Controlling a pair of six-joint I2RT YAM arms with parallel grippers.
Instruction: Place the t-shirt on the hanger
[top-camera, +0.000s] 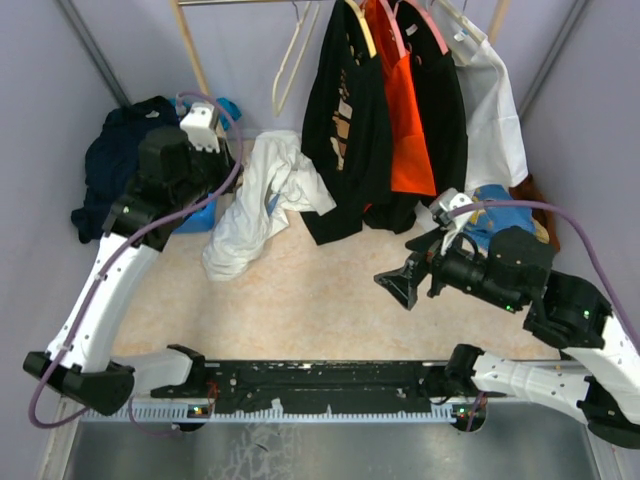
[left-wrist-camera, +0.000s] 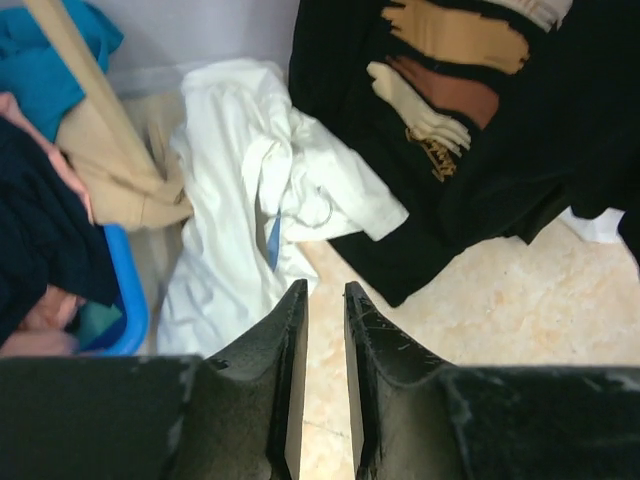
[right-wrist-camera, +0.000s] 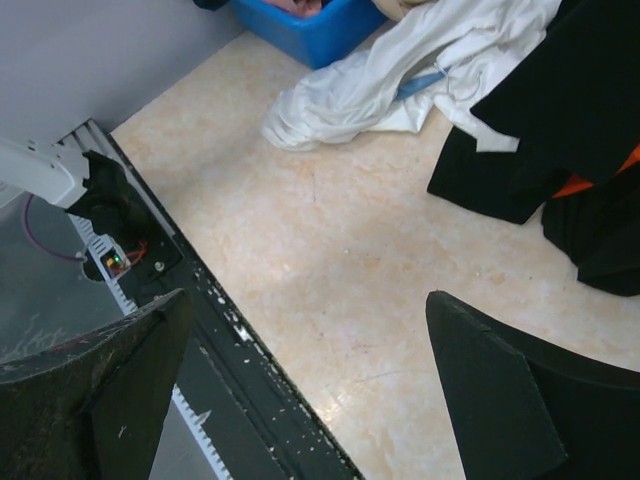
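The t-shirt (top-camera: 262, 195) lies crumpled on the worktop (top-camera: 320, 300) at 11 o'clock (just beside a blue bin (top-camera: 200, 215)). The left tool (left-wrist-camera: 325, 292), narrow and empty, hovers near its 9 o'clock. The right tool (right-wrist-camera: 308, 298) gapes wide, empty, at 4 o'clock.

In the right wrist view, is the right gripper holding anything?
No: the right gripper is wide open, and only the table shows between its fingers.
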